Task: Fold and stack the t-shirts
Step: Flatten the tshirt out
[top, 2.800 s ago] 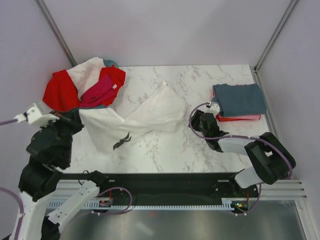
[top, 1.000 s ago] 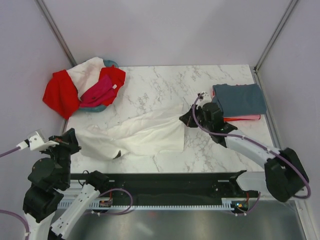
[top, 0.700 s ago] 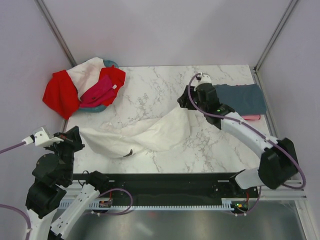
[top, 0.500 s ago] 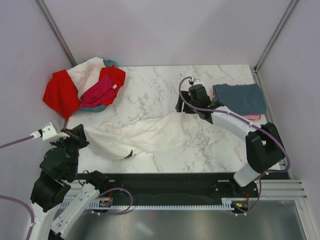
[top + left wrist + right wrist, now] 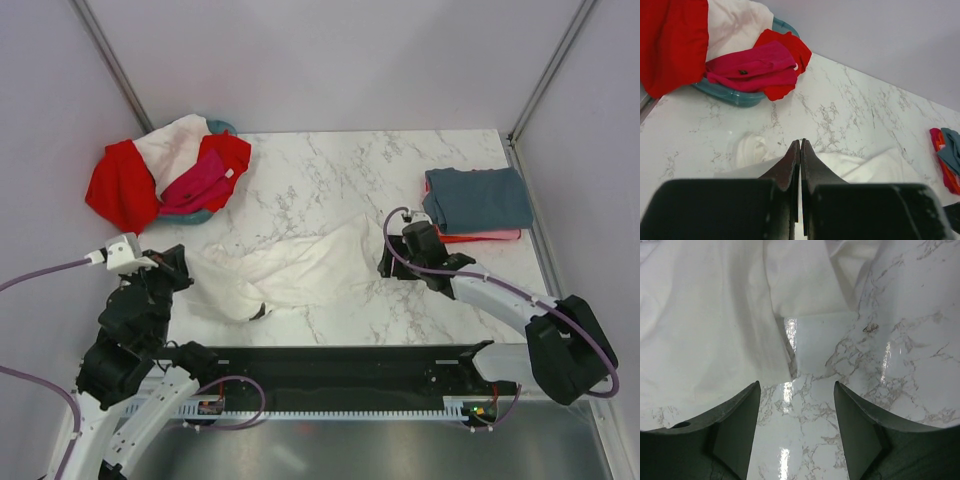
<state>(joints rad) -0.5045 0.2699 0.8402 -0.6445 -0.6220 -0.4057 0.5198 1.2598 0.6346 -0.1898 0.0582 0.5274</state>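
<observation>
Marble tabletop (image 5: 330, 180) carries a rumpled white t-shirt (image 5: 300, 272). My left gripper (image 5: 800, 145) is clenched on its edge; my right gripper (image 5: 796, 384) stands released. I should pinch the hem below and tension evenly.

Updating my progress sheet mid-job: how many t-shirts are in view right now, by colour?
White: 2, the spread white t-shirt and the piled white t-shirt
Red: 2, the red t-shirt in the bin and the red t-shirt in the folded stack
Magenta: 1, the magenta t-shirt
Grey-blue: 1, the grey-blue t-shirt
Coral pink: 1, the coral pink t-shirt beneath it
Total: 7, as far as shows
</observation>
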